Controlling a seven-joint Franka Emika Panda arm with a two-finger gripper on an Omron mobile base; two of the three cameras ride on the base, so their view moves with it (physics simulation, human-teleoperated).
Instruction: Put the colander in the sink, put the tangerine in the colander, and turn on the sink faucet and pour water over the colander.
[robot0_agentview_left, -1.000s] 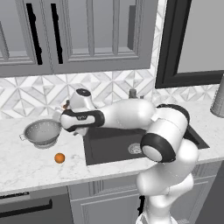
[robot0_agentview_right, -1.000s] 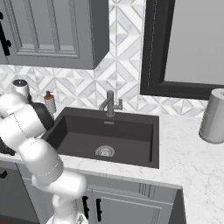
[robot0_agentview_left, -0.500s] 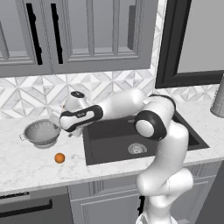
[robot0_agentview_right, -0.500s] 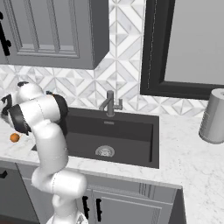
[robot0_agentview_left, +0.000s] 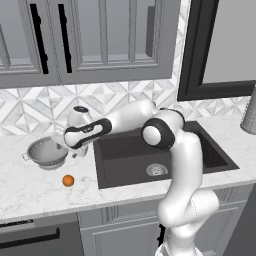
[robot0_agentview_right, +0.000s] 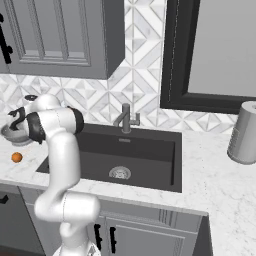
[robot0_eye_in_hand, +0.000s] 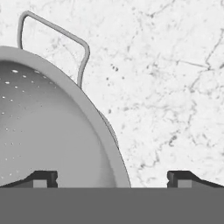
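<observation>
The gripper (robot0_eye_in_hand: 112, 178) was spread wide and held nothing, poised over the near rim of the colander (robot0_agentview_left: 46, 151), which stood on the marble counter (robot0_agentview_left: 30, 192) left of the sink (robot0_agentview_left: 150, 155). The tangerine (robot0_agentview_left: 68, 180) lay on the counter near the colander, apart from it.

Colander and tangerine both on the counter, sink empty

Silver holed colander (robot0_agentview_left: 46, 152) sits upright on the marble left of the dark sink (robot0_agentview_left: 130, 150), small orange tangerine (robot0_agentview_left: 68, 180) near its front, apart; grey faucet (robot0_agentview_right: 125, 118) stands behind the basin.
</observation>
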